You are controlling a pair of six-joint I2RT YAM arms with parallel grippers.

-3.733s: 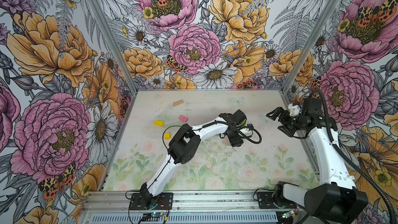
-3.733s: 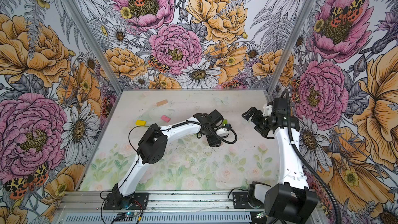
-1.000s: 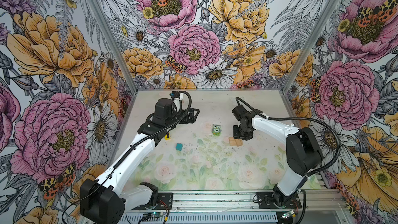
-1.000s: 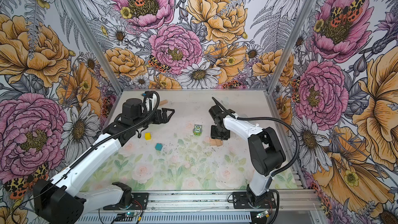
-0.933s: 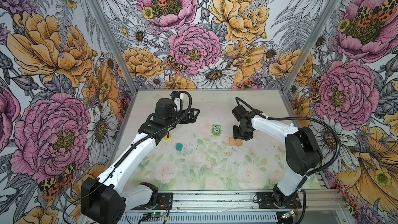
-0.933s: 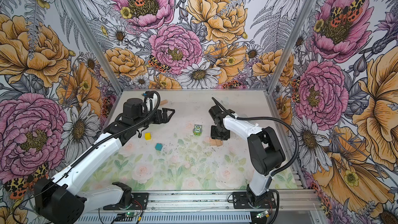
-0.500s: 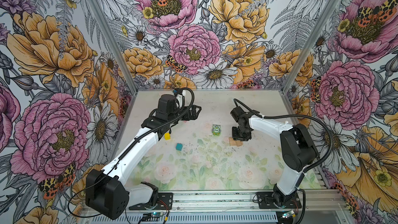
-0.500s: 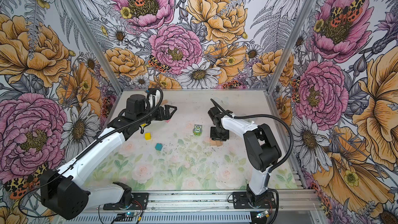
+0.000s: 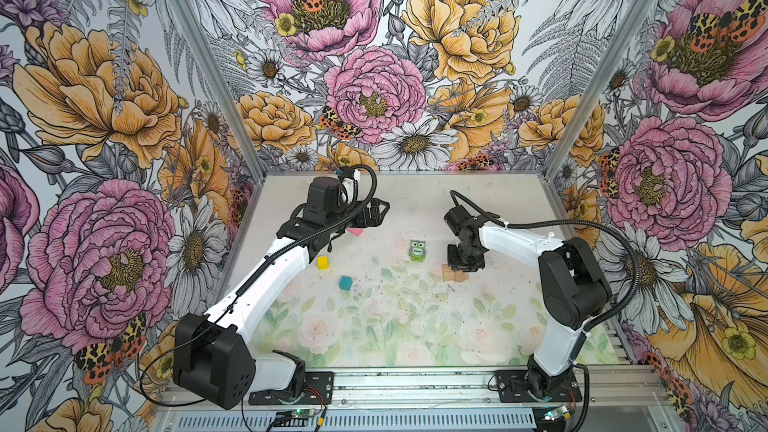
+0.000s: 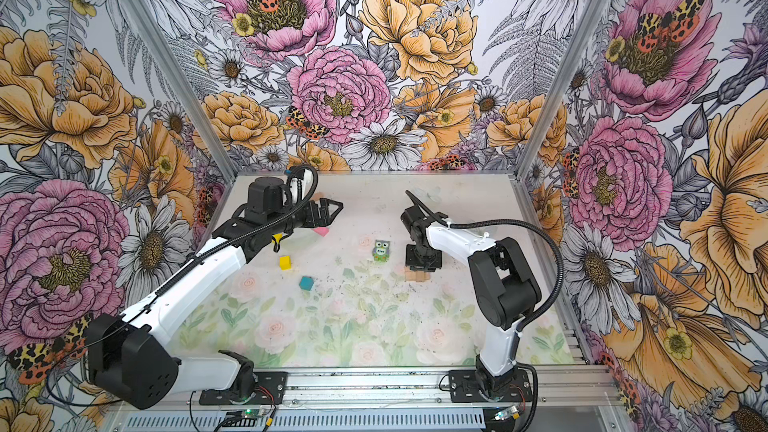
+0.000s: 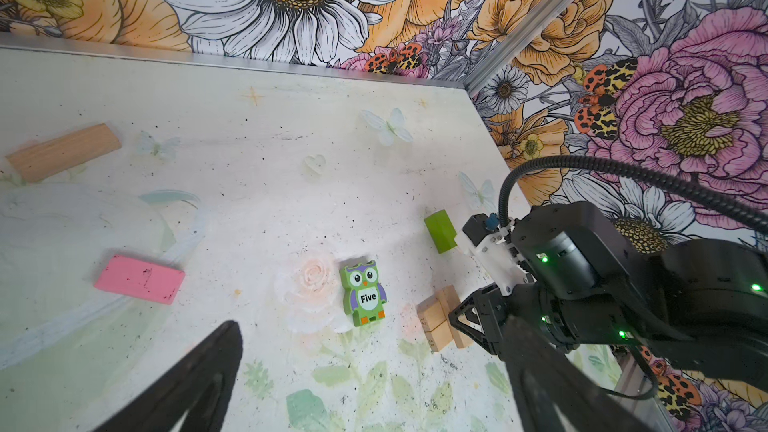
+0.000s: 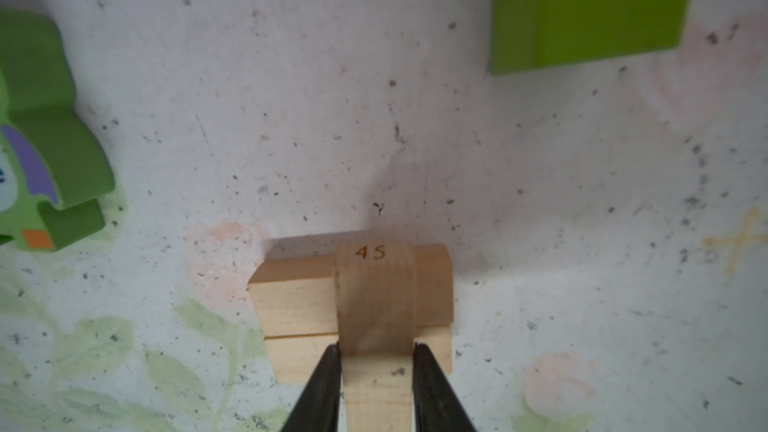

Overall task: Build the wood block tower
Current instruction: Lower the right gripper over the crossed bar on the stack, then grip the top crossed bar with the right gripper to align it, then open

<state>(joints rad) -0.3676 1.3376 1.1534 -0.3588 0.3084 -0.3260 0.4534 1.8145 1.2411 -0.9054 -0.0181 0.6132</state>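
On the table (image 9: 415, 326), we judge the wood block tower (image 12: 299, 305) barely begun: two tan bars lie side by side and a third bridges them. The right gripper (image 12: 376, 353) pinches that crosswise bar (image 12: 374, 284) by its sides. The left gripper (image 10: 334, 214) hangs fully spread and empty near the pink bar (image 10: 321, 231).

A top bar (image 12: 374, 297) lies crosswise on two lower bars (image 12: 295, 305).
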